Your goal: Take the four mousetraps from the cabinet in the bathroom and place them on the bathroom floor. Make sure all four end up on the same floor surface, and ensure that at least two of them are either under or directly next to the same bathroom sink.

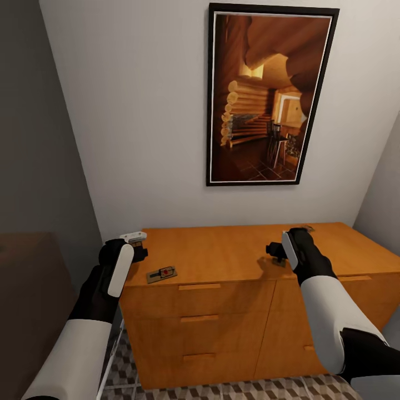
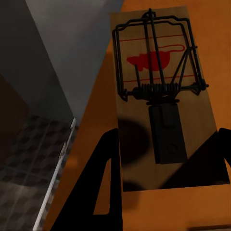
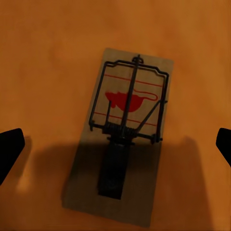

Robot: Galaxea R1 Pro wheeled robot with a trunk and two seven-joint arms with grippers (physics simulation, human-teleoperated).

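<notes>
While the right gripper hovers wide open over the orange-brown wooden cabinet point(image 1: 233, 261), it straddles a flat brown wooden mousetrap point(image 3: 120, 144) running lengthwise between its fingertips; the left gripper point(image 2: 163, 178), partly closed, frames another trap point(image 2: 161, 96).

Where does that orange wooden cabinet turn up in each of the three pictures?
Head view: the cabinet spans the lower middle, drawers facing us.
Left wrist view: its orange top lies under the left-side mousetrap.
Right wrist view: its top lies under the right-side mousetrap.
Shared landmark: that orange wooden top.
</notes>
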